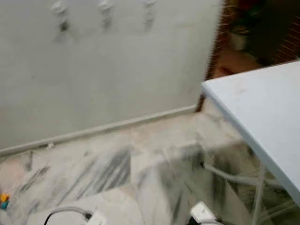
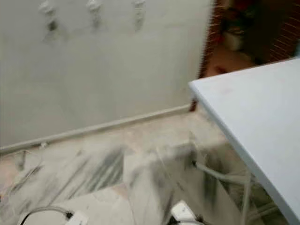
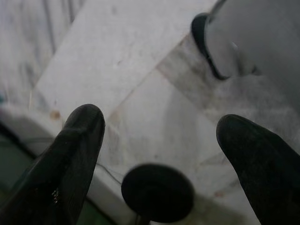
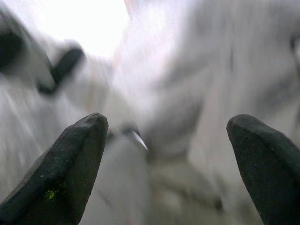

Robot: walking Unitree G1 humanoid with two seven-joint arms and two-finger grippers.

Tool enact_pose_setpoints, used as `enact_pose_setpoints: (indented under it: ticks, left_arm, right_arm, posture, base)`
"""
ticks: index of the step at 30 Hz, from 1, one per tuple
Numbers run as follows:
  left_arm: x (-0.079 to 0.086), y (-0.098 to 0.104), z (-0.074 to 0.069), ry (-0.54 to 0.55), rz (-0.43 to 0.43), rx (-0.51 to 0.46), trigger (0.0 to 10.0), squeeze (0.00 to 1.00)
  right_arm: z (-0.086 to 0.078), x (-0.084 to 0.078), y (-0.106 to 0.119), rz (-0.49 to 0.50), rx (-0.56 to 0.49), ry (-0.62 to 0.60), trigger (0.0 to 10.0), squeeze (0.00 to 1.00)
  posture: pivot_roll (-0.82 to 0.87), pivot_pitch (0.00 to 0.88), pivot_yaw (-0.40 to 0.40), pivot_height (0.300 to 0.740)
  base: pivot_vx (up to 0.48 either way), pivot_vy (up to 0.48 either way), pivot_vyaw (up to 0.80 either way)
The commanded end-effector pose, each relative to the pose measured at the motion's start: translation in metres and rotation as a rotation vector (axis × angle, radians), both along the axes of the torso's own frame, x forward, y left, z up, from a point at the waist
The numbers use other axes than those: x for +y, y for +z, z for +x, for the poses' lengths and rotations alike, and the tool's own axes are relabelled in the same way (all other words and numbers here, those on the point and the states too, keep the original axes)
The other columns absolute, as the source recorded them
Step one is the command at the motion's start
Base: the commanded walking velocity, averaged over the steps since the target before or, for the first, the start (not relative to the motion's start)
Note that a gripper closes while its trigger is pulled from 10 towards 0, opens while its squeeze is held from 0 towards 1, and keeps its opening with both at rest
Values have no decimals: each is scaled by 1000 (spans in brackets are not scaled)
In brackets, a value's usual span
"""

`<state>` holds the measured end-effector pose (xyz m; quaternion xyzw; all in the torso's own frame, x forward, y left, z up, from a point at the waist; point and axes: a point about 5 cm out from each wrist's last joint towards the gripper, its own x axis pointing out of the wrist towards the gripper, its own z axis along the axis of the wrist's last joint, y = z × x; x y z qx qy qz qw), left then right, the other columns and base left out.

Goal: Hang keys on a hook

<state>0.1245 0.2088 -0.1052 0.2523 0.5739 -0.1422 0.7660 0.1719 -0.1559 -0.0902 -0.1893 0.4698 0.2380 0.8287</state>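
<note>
Small pale wall hooks (image 1: pixel 105 9) high on the blurred white wall, left gripper (image 3: pixel 159 136) and right gripper (image 4: pixel 166 140) wide open, empty; find keys first.

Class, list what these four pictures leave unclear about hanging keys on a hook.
1. Hooks: in the head views, blurred white shapes high on the wall, partly cut by the top edge; the leftmost has a dark smudge, impossible to identify.
2. Right wrist view: motion blur smears the floor beyond the open right gripper.
3. Left wrist view: the open left gripper is over marble floor; a round black part below is unidentifiable.
</note>
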Motion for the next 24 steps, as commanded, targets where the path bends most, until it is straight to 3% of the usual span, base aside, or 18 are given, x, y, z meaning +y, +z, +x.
enact_pose_setpoints:
  ticks: [1,24]
  left_arm:
    - [-6,0,2,-12,-13,-5,10000,0]
    - [-5,0,2,7,-11,-24,10000,0]
  right_arm:
    - [-8,-12,-3,-34,31,-2,10000,0]
    - [-9,-12,-3,-40,32,1,10000,0]
  posture:
    - [31,23,15,740]
    - [31,27,16,740]
  base:
    - [0,0,800]
    - [0,0,800]
